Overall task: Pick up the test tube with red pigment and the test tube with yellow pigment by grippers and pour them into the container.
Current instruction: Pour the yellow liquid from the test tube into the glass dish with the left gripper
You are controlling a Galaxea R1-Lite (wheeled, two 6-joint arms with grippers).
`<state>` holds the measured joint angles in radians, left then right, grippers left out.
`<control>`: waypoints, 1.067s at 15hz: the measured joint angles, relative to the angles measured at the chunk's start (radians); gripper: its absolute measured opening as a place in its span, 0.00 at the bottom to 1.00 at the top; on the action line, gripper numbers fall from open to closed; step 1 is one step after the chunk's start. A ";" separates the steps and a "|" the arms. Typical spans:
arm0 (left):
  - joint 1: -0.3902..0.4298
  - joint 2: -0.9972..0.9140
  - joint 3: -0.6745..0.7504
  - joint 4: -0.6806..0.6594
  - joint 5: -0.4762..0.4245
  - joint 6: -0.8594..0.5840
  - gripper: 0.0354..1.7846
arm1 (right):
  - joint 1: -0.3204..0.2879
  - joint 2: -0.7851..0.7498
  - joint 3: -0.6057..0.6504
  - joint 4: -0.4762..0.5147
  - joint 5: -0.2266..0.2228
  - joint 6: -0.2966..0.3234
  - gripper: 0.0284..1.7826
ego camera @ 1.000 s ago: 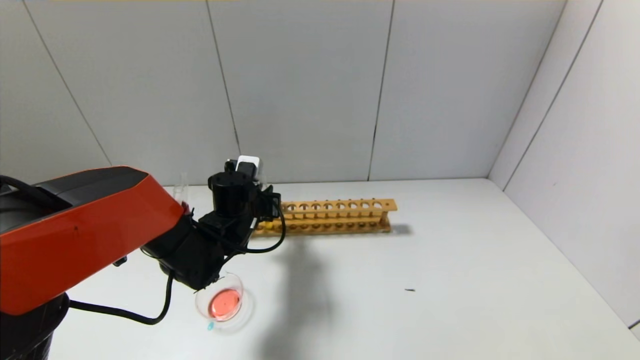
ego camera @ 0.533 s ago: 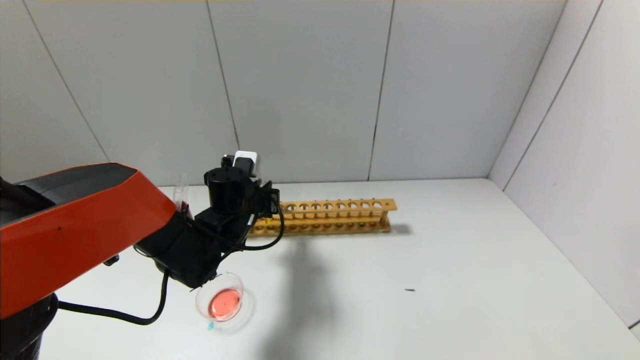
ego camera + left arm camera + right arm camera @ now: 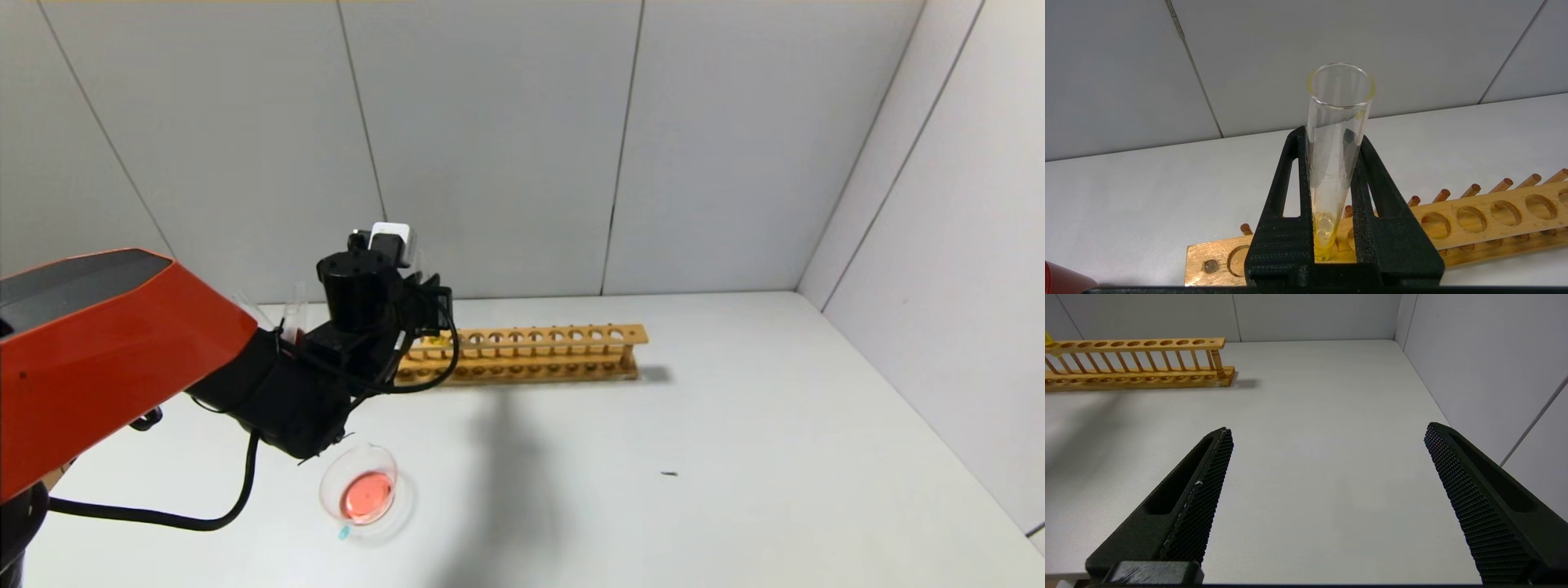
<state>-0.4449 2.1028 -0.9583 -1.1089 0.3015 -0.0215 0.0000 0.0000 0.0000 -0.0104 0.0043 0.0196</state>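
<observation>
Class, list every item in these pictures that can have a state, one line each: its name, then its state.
left gripper: shut on the yellow test tube.
yellow test tube: held upright, pale yellow liquid at its bottom.
container: on the table, holding red liquid.
wooden rack: standing, holes in view empty.
right gripper: open, holding nothing.

Wooden tube rack (image 3: 531, 355) on white table (image 3: 735, 457), near wall.
</observation>
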 joint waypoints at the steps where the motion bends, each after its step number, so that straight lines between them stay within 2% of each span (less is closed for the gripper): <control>1: 0.000 -0.004 -0.003 0.014 0.000 0.000 0.16 | 0.000 0.000 0.000 0.000 0.000 0.000 0.96; 16: -0.016 -0.094 -0.111 0.167 0.029 0.029 0.16 | 0.000 0.000 0.000 0.000 0.000 0.000 0.96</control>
<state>-0.4613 2.0085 -1.0689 -0.9415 0.3309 0.0070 0.0000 0.0000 0.0000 -0.0104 0.0038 0.0200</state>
